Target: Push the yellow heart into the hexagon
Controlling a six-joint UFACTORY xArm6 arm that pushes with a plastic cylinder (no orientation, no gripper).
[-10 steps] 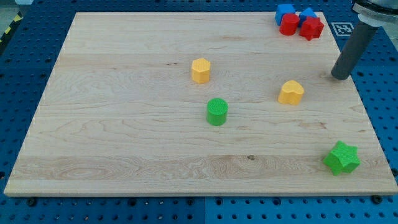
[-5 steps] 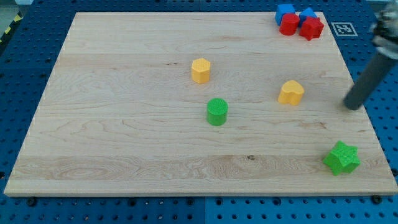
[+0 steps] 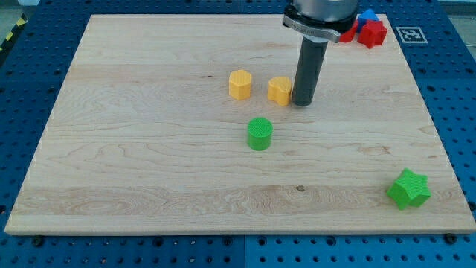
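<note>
The yellow heart (image 3: 279,89) lies on the wooden board, a short gap to the right of the yellow hexagon (image 3: 240,84). My tip (image 3: 301,103) rests on the board right against the heart's right side. The dark rod rises from there toward the view's top and hides part of the blocks in the top right corner.
A green cylinder (image 3: 259,134) stands just below the two yellow blocks. A green star (image 3: 408,188) lies at the bottom right. Red (image 3: 373,33) and blue (image 3: 367,16) blocks cluster at the top right corner, partly behind the arm. The board's edge (image 3: 446,160) runs down the right.
My tip swung from the board's right edge to the heart's right side. The yellow heart moved left and up, ending close to the hexagon.
</note>
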